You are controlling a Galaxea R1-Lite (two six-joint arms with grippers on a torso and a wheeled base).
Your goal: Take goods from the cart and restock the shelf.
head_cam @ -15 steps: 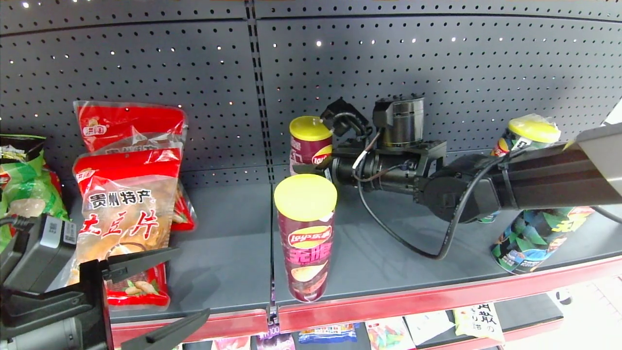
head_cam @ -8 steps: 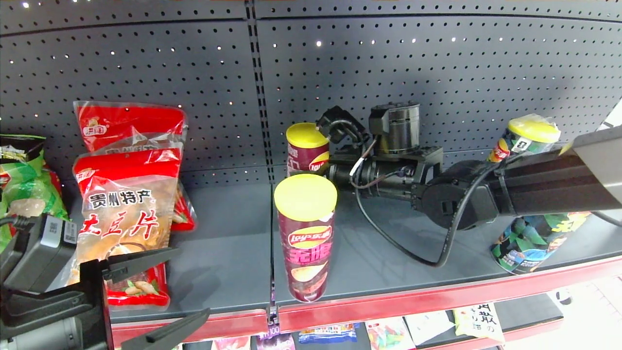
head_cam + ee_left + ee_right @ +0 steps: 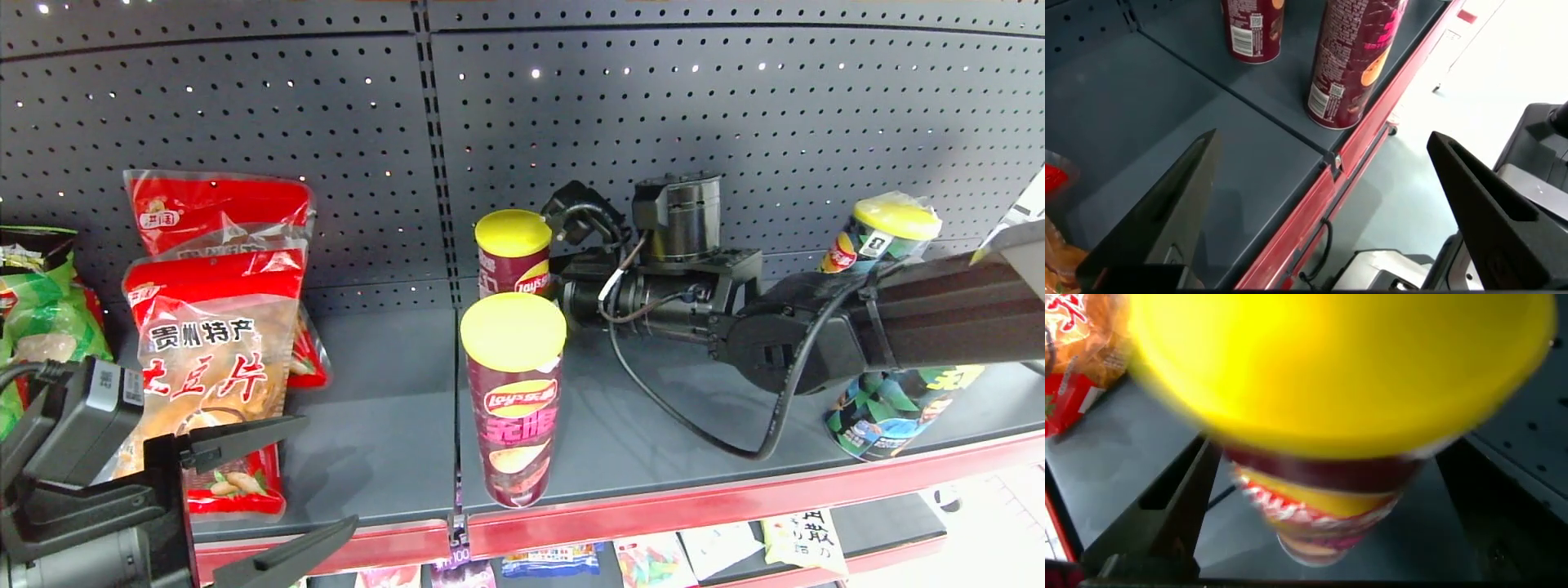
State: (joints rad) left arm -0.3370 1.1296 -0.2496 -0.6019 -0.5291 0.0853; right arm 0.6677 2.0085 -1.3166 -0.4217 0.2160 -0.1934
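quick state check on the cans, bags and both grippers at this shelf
rear purple chip can, upright, lidded, free
front purple chip can, upright at shelf edge, lidded, free
green chip can, standing, top hidden
red snack bags, propped upright, untouched
left gripper, open, empty
right gripper, open, empty

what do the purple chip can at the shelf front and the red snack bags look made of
The tall purple chip can: probably printed cardboard tube, slight sheen; its yellow lid looks matte plastic. The red snack bags: glossy plastic film, partly see-through, crinkled.
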